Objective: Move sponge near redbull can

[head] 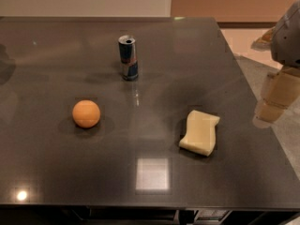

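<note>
Pale cream-yellow wavy-edged sponge [200,132] lying flat on the dark glossy table [56,172].
Slim blue-and-silver redbull can [128,57] stands upright at its 11 o'clock, well apart; the tan gripper [275,102] hangs at its 2 o'clock, wide open.

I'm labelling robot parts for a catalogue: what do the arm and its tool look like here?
The tool, at the frame's right side by the edge of the dark grey table, is pale tan and blocky, built of stacked segments. Above it sits the arm's rounded light grey shell. No cables or markings can be made out.
</note>
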You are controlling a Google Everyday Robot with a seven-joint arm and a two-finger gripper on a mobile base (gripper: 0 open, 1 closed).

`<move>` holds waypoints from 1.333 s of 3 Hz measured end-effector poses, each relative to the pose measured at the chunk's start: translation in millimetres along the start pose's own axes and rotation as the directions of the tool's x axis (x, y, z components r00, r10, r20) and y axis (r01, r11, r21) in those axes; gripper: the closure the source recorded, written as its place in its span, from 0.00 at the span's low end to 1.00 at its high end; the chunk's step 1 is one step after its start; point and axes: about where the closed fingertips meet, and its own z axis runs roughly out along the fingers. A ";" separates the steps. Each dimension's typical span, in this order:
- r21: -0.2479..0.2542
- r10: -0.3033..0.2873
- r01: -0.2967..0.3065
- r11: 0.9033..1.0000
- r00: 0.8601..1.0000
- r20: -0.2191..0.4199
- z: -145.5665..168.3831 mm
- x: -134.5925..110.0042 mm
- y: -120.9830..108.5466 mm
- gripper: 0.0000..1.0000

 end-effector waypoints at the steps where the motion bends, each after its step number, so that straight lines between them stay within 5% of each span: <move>1: -0.030 -0.023 0.023 0.999 1.000 0.003 18.7 -8.0 0.8 0.00; 4: -0.141 -0.121 0.130 0.981 0.990 0.071 88.7 -26.8 24.9 0.00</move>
